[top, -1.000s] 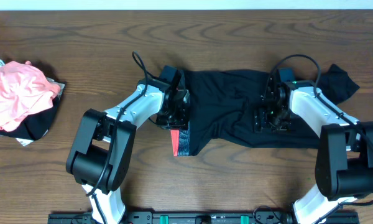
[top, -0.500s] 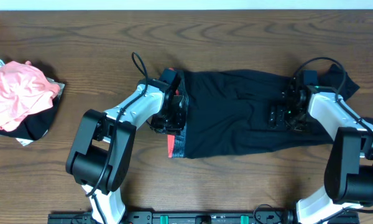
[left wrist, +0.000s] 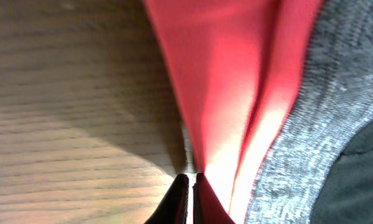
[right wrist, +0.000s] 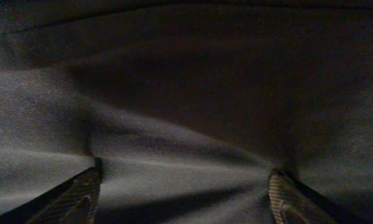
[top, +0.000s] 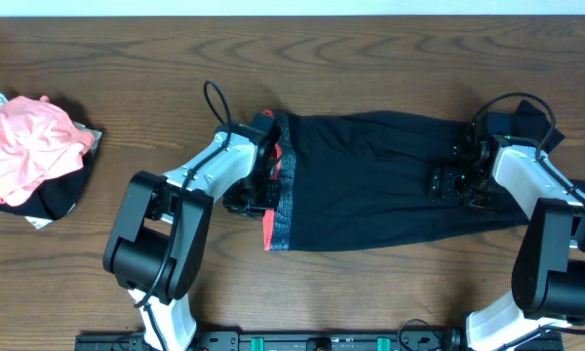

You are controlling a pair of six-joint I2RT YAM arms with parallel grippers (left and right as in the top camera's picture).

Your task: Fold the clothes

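Both pincers have drawn apart, stretching the black garment (top: 370,185) flat on the desk (top: 370,58) between them | left pincer (top: 258,193) pinched shut beside its red waistband (left wrist: 224,93) | right pincer (top: 455,183) spread open, pressing the cloth beneath | risk: right pincer, unclamped, slides and the cloth rebunches | containers: none; pink clothes pile (top: 24,151) well left of left pincer

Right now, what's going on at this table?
Two robot arms are working on a black garment spread flat on the wooden table. The left gripper is shut beside its red-and-gray waistband end, and the right gripper rests open on the opposite end. No fold is made yet. A pile of pink and dark clothes waits at the table's far left.
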